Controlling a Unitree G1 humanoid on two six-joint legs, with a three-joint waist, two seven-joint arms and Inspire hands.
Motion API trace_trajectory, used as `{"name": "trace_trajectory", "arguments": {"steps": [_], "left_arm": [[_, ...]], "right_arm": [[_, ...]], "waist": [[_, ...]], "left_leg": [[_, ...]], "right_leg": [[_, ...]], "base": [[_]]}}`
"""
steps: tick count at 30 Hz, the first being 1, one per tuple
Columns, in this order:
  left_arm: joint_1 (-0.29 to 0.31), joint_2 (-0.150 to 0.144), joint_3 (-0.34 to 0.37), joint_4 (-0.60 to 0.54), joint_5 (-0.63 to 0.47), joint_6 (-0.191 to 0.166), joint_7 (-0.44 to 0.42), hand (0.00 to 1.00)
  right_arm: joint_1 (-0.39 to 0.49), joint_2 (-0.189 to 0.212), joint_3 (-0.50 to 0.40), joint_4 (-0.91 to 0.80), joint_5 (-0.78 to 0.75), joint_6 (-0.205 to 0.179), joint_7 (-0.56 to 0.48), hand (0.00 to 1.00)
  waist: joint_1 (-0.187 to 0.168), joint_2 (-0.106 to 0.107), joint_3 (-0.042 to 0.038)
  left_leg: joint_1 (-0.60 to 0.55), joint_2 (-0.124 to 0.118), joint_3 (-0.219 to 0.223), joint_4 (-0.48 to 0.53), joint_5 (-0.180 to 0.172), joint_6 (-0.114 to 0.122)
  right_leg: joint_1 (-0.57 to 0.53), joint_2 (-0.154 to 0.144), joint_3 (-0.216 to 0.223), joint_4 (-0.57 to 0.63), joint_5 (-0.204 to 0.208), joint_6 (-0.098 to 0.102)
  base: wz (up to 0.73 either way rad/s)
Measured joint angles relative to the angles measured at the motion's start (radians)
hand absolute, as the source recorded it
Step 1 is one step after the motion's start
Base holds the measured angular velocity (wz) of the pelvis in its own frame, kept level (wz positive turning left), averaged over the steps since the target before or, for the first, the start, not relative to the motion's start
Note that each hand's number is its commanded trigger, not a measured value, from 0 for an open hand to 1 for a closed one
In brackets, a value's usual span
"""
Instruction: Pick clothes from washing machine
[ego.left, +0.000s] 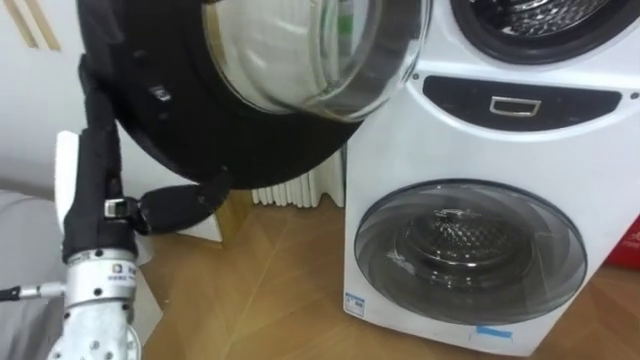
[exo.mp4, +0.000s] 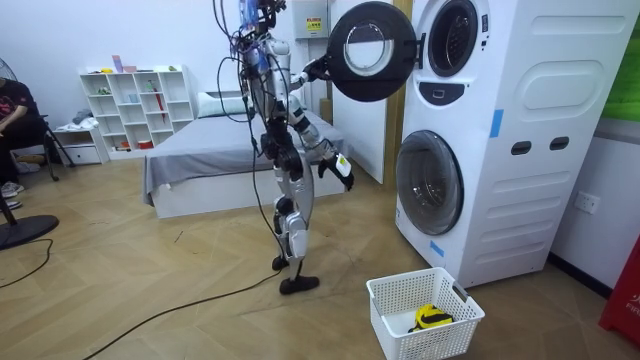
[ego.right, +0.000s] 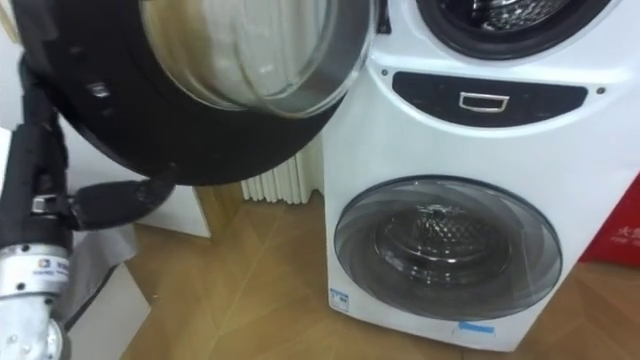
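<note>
The left hand (ego.left: 95, 200) is raised against the open door (ego.left: 200, 150) of the upper washing machine (ego.left: 600, 60). Its fingers lie straight up along the door's black rim, and its thumb is spread wide and touches the rim's lower edge, so the hand is not curled round anything. The door's glass bowl bulges toward the robot. To the right, the upper drum (ego.left: 540, 20) shows only its lower edge, so I cannot tell whether clothes lie inside. Below it sits the 2nd machine, with its round door (ego.left: 470, 250) closed.

In the room view the robot stands upright on the wooden floor, facing the 2 stacked machines. The right hand (exo.mp4: 343, 168) is held low in front of its hip, and I cannot make out its grasp. A white basket (exo.mp4: 405, 278) stands on the floor near the lower machine, with a yellow and black bundle (exo.mp4: 430, 318) inside. Behind the robot are a bed (exo.mp4: 200, 150) and a white shelf (exo.mp4: 135, 110). A person (exo.mp4: 12, 110) sits at the room view's left edge.
</note>
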Motion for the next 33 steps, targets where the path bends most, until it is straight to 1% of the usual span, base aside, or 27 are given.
{"name": "trace_trajectory", "arguments": {"steps": [2,5,8,9,10,11,12,13,14,15,16,17,18,19,20,21,22,23,24,25,26,27,28,29,30,31,33], "left_arm": [[0.017,-0.009,-0.025,0.000,0.000,-0.031,0.000,0.00],[0.052,-0.008,-0.069,0.002,0.000,-0.080,0.000,0.00],[0.057,-0.006,-0.129,0.006,-0.002,-0.104,0.000,0.00],[0.064,-0.004,-0.155,0.006,-0.002,-0.116,-0.001,0.00],[0.070,-0.002,-0.169,0.005,-0.002,-0.120,-0.001,0.00],[0.076,0.002,-0.201,0.002,-0.002,-0.126,-0.005,0.00],[0.083,0.002,-0.229,0.002,-0.001,-0.133,-0.016,0.00],[0.085,0.003,-0.243,0.002,-0.001,-0.134,-0.022,0.00],[0.086,0.003,-0.269,0.005,-0.001,-0.134,-0.039,0.00],[0.087,0.003,-0.296,0.014,-0.002,-0.134,-0.061,0.00],[0.088,0.002,-0.313,0.025,-0.005,-0.133,-0.074,0.00],[0.065,0.009,-0.350,0.051,-0.026,-0.121,-0.118,0.00],[0.033,0.006,-0.381,0.074,-0.047,-0.108,-0.158,0.00],[0.034,0.003,-0.392,0.090,-0.046,-0.095,-0.169,0.00],[0.041,0.001,-0.415,0.106,-0.050,-0.058,-0.208,0.00],[0.035,-0.007,-0.445,0.111,-0.055,-0.044,-0.253,0.00],[0.032,-0.011,-0.467,0.119,-0.061,-0.044,-0.274,0.00],[0.031,-0.019,-0.505,0.131,-0.086,-0.041,-0.318,0.00],[0.028,-0.031,-0.542,0.142,-0.090,-0.028,-0.367,0.00],[0.029,-0.039,-0.555,0.146,-0.090,-0.014,-0.390,0.00],[0.029,-0.035,-0.573,0.153,-0.090,0.005,-0.446,0.00],[0.028,-0.021,-0.580,0.160,-0.090,0.018,-0.499,0.00],[0.025,-0.019,-0.581,0.161,-0.090,0.023,-0.521,0.00],[0.011,-0.019,-0.588,0.165,-0.090,0.025,-0.562,0.00],[-0.010,-0.021,-0.604,0.170,-0.090,0.025,-0.602,0.00],[-0.021,-0.022,-0.615,0.172,-0.090,0.025,-0.619,0.00],[-0.033,-0.030,-0.642,0.174,-0.088,0.024,-0.672,0.00]], "right_arm": [[-0.008,0.008,0.006,0.015,0.019,0.000,-0.011,0.00],[-0.013,0.019,0.020,0.022,0.037,0.000,-0.030,0.00],[-0.013,0.020,0.037,0.020,0.072,0.000,-0.048,0.00],[-0.014,0.020,0.037,0.015,0.079,0.001,-0.059,0.00],[-0.014,0.021,0.037,0.012,0.081,0.002,-0.065,0.00],[-0.014,0.025,0.037,0.007,0.080,0.003,-0.074,0.00],[-0.019,0.030,0.037,0.005,0.078,0.004,-0.080,0.00],[-0.024,0.035,0.037,0.005,0.074,0.005,-0.081,0.00],[-0.028,0.047,0.038,0.000,0.064,0.007,-0.081,0.00],[-0.028,0.059,0.047,-0.010,0.061,0.015,-0.080,0.00],[-0.028,0.064,0.055,-0.011,0.064,0.018,-0.080,0.00],[-0.033,0.073,0.067,-0.019,0.072,0.023,-0.076,0.00],[-0.069,0.076,0.076,-0.013,0.073,0.026,-0.061,0.00],[-0.074,0.084,0.081,-0.012,0.072,0.037,-0.054,0.00],[-0.053,0.097,0.086,-0.033,0.070,0.040,-0.045,0.00],[-0.036,0.091,0.086,-0.058,0.074,0.040,-0.042,0.00],[-0.034,0.086,0.087,-0.058,0.075,0.041,-0.043,0.00],[-0.035,0.072,0.106,-0.059,0.076,0.043,-0.054,0.00],[-0.049,0.058,0.125,-0.060,0.075,0.043,-0.060,0.00],[-0.058,0.054,0.131,-0.059,0.072,0.045,-0.060,0.00],[-0.061,0.052,0.145,-0.057,0.066,0.047,-0.059,0.00],[-0.055,0.070,0.166,-0.056,0.065,0.049,-0.051,0.00],[-0.055,0.080,0.174,-0.056,0.064,0.049,-0.045,0.00],[-0.055,0.096,0.175,-0.057,0.060,0.049,-0.033,0.00],[-0.055,0.101,0.176,-0.057,0.059,0.047,-0.022,0.00],[-0.055,0.100,0.176,-0.057,0.059,0.047,-0.018,0.00],[-0.056,0.091,0.176,-0.058,0.058,0.045,-0.008,0.00]], "waist": [[0.000,-0.007,0.0002],[0.000,-0.014,0.0007],[-0.008,-0.029,0.0012],[-0.022,-0.033,0.0023],[-0.031,-0.034,0.0017],[-0.038,-0.037,-0.0024],[-0.038,-0.039,-0.0022],[-0.038,-0.040,-0.0017],[-0.038,-0.040,-0.0014],[-0.040,-0.041,-0.0073],[-0.044,-0.045,-0.0106],[-0.052,-0.063,-0.0130],[-0.049,-0.045,0.0029],[-0.063,-0.062,0.0044],[-0.100,-0.070,-0.0143],[-0.128,-0.068,-0.0172],[-0.132,-0.070,-0.0166],[-0.136,-0.079,-0.0181],[-0.136,-0.064,-0.0099],[-0.134,-0.042,-0.0004],[-0.130,-0.017,0.0056],[-0.143,-0.017,0.0038],[-0.157,-0.020,0.0044],[-0.184,-0.031,0.0073],[-0.202,-0.034,0.0039],[-0.206,-0.041,0.0068],[-0.204,-0.046,0.0054]], "left_leg": [[0.004,-0.003,0.010,0.000,0.003,0.005],[0.005,-0.002,0.033,-0.002,0.002,0.005],[0.003,0.004,0.097,-0.001,0.004,0.003],[0.001,0.010,0.133,-0.001,0.004,0.002],[0.001,0.014,0.153,-0.001,0.005,0.001],[-0.001,0.019,0.190,-0.003,0.007,-0.002],[-0.003,0.020,0.211,-0.004,0.009,-0.006],[-0.003,0.021,0.226,-0.005,0.010,-0.008],[-0.004,0.023,0.243,-0.008,0.012,-0.013],[0.000,0.025,0.254,-0.023,0.012,-0.072],[0.006,0.023,0.246,-0.034,0.016,-0.136],[-0.028,0.034,0.147,0.125,-0.012,-0.134],[-0.083,0.043,0.020,0.263,-0.134,-0.092],[-0.086,0.051,0.043,0.280,-0.148,-0.073],[-0.068,0.085,0.121,0.267,-0.157,-0.061],[-0.041,0.121,0.213,0.231,-0.150,-0.072],[-0.021,0.124,0.260,0.195,-0.141,-0.087],[0.017,0.114,0.341,0.129,-0.121,-0.114],[0.018,0.101,0.360,0.109,-0.103,-0.133],[0.014,0.100,0.344,0.109,-0.087,-0.140],[0.010,0.079,0.267,0.102,-0.074,-0.135],[0.017,0.065,0.187,0.089,-0.072,-0.129],[0.018,0.065,0.165,0.086,-0.072,-0.114],[0.019,0.072,0.166,0.076,-0.067,-0.085],[0.020,0.076,0.167,0.066,-0.065,-0.083],[0.022,0.078,0.170,0.061,-0.065,-0.083],[0.036,0.085,0.192,0.036,-0.066,-0.089]], "right_leg": [[0.001,-0.004,-0.005,0.001,0.002,0.001],[0.002,-0.004,-0.008,0.002,0.013,0.003],[0.000,-0.017,-0.031,0.001,0.014,0.004],[-0.003,-0.025,-0.030,0.002,0.013,0.005],[-0.007,-0.026,-0.030,0.002,0.014,0.006],[-0.024,-0.027,-0.029,0.005,0.018,0.011],[-0.035,-0.033,-0.027,0.013,0.025,0.022],[-0.040,-0.036,-0.028,0.017,0.026,0.023],[-0.041,-0.036,-0.031,0.018,0.030,0.016],[-0.045,-0.027,-0.052,0.018,0.025,-0.010],[-0.049,-0.018,-0.064,0.016,0.019,-0.024],[-0.085,-0.020,-0.068,0.059,0.002,-0.043],[-0.160,-0.019,-0.052,0.211,-0.019,-0.023],[-0.178,-0.018,-0.059,0.254,-0.033,-0.015],[-0.168,-0.020,-0.062,0.267,-0.055,-0.014],[-0.153,-0.020,-0.061,0.285,-0.083,-0.026],[-0.150,-0.021,-0.057,0.291,-0.095,-0.028],[-0.140,-0.021,-0.028,0.279,-0.101,-0.025],[-0.136,-0.017,-0.002,0.221,-0.101,-0.046],[-0.138,-0.002,0.017,0.202,-0.085,-0.049],[-0.139,0.026,0.059,0.173,-0.078,-0.051],[-0.136,0.050,0.084,0.154,-0.077,-0.057],[-0.135,0.054,0.082,0.145,-0.073,-0.061],[-0.133,0.068,0.081,0.129,-0.060,-0.061],[-0.127,0.076,0.083,0.111,-0.052,-0.068],[-0.126,0.082,0.084,0.101,-0.049,-0.071],[-0.122,0.101,0.103,0.076,-0.041,-0.081]], "base": [[-0.15],[-0.16],[0.05],[0.25],[0.27],[0.12],[0.00],[-0.18],[-0.28],[-0.27],[-0.14],[-0.32],[-0.36],[-0.34],[0.07],[0.10],[-0.18],[-0.68],[-0.88],[-1.23],[-1.31],[-1.17],[-0.76],[-0.34],[-0.24],[-0.15],[-0.25]]}}
